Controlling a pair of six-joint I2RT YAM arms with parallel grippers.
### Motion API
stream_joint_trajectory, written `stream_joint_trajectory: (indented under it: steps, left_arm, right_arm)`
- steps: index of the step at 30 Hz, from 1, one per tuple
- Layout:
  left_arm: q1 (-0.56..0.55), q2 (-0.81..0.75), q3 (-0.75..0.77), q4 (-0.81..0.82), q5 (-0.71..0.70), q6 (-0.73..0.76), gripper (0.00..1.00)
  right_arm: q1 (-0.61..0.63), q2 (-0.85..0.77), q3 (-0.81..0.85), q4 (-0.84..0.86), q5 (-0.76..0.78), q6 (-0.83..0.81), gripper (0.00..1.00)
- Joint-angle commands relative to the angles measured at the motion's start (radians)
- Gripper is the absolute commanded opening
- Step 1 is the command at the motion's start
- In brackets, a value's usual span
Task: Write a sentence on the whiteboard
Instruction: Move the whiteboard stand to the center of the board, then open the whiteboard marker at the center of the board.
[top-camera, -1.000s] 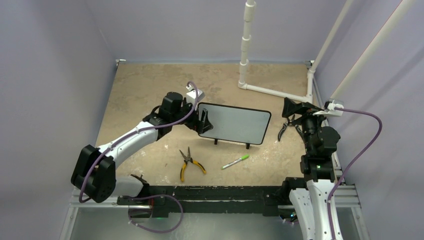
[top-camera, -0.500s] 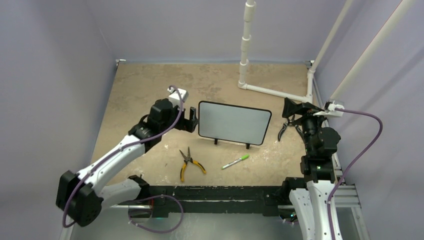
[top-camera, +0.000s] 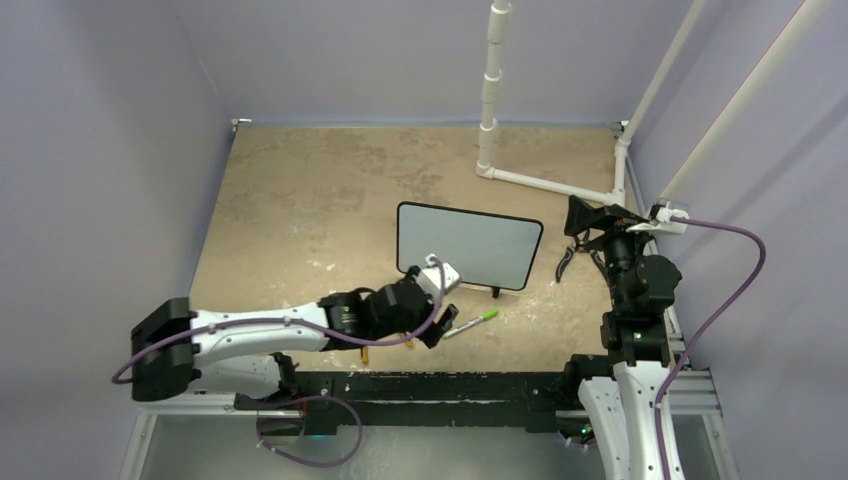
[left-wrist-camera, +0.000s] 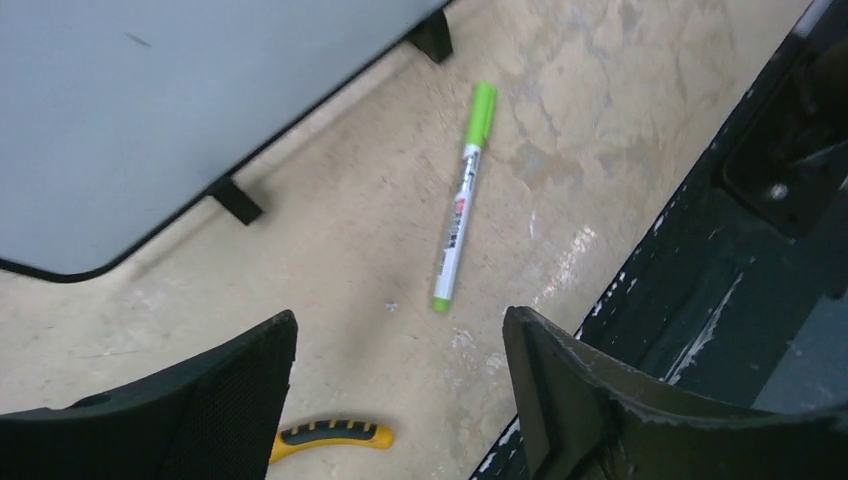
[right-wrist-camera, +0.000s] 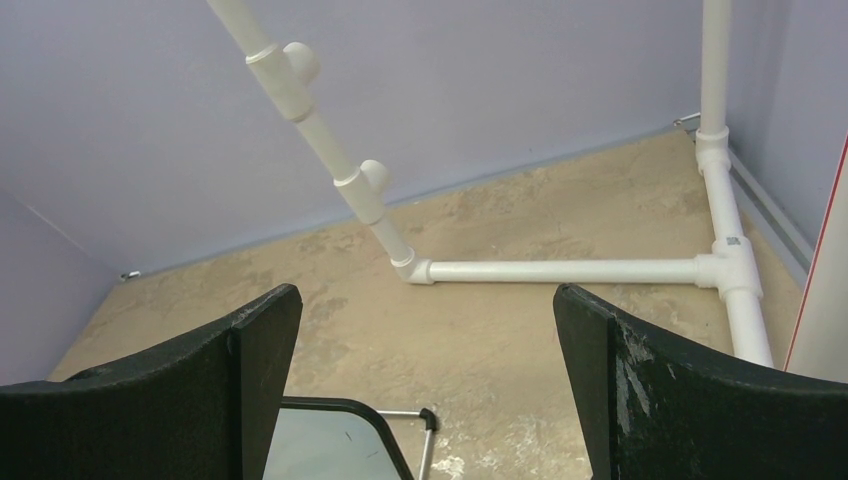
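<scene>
1. At the left gripper (left-wrist-camera: 400, 325): spread wide, gripping nothing, hanging low over the table (left-wrist-camera: 330, 250).
2. Just ahead of the gap, a little toward the right finger and touching neither: the marker (left-wrist-camera: 458, 205), lying flat and roughly in line with the fingers. Risk of the right finger meeting it first and rolling the round barrel away before the left one arrives.
3. Just outside the right finger: the black rail (left-wrist-camera: 680, 300). Risk of nudging the marker against it or scraping it on the way down.
4. Beneath the left finger, close by: a yellow handle of the pliers (left-wrist-camera: 330, 435). Could get pressed or dragged by a straight drop.
5. Ahead and to the left, near but apart: the whiteboard (left-wrist-camera: 150, 110), upright on its small feet and looking bare from here, so probably no writing yet. Could be tipped by a careless swing of the wrist.
6. At the right gripper (right-wrist-camera: 425, 300): equally wide, empty, raised above and to the right of the board's corner. Nothing bracing the board, so likely to slide or topple under pen pressure.
7. Cap apparently on the marker; risk of a dry stroke unless pulled off first.
</scene>
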Motion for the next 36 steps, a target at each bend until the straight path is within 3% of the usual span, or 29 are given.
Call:
stream_joint_trajectory:
  steps: [1,9,22,24,25,27,28,33,36]
  left_arm:
    - [-0.091,0.159,0.053,0.112,-0.064,0.005,0.71]
    - [-0.126,0.375,0.117,0.173,-0.109,0.058,0.49]
    - [-0.127,0.508,0.136,0.168,-0.035,0.076,0.35]
    - [-0.127,0.529,0.139,0.162,-0.038,0.080,0.28]
    - [-0.126,0.535,0.138,0.161,-0.037,0.082,0.19]
    - [-0.127,0.539,0.134,0.162,-0.040,0.083,0.02]
    - [-0.127,0.534,0.130,0.163,-0.045,0.085,0.00]
    - [-0.125,0.435,0.091,0.186,-0.103,0.113,0.00]
    - [-0.122,0.319,0.087,0.190,-0.108,0.144,0.00]
  right_arm:
    - [0.000,-0.004,0.014,0.009,-0.019,0.015,0.98]
    - [0.000,-0.021,0.031,-0.020,0.003,0.003,0.99]
    - [0.000,-0.018,0.033,-0.020,0.006,0.000,0.99]
    - [0.000,-0.019,0.035,-0.021,0.002,0.000,0.99]
    - [0.000,-0.018,0.037,-0.022,0.002,-0.001,0.99]
    - [0.000,-0.017,0.043,-0.026,-0.005,-0.003,0.99]
    - [0.000,-0.016,0.048,-0.029,-0.009,-0.005,0.99]
    - [0.000,-0.010,0.086,-0.040,-0.067,-0.026,0.99]
    - [0.000,0.005,0.117,-0.022,-0.187,-0.055,0.99]
